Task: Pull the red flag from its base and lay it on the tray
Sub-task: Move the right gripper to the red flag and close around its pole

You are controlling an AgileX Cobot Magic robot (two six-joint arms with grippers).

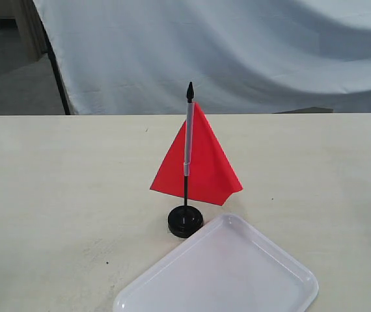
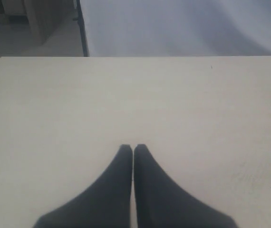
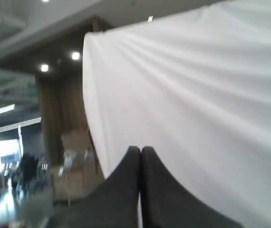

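Observation:
The red flag (image 1: 202, 159) stands upright in the exterior view, its thin black pole with white sleeve planted in the small round black base (image 1: 185, 221) at the middle of the table. Just in front of and to the right of the base lies the white translucent tray (image 1: 221, 273), with nothing in it. Neither arm shows in the exterior view. My left gripper (image 2: 133, 148) is shut with nothing between its fingers, over bare tabletop. My right gripper (image 3: 140, 150) is shut too, raised and facing the white backdrop cloth; flag, base and tray are out of both wrist views.
The pale wooden table (image 1: 55, 195) spreads wide around the flag. A white cloth (image 1: 237, 52) hangs behind the table's far edge, with a black stand leg (image 1: 58, 71) at its left.

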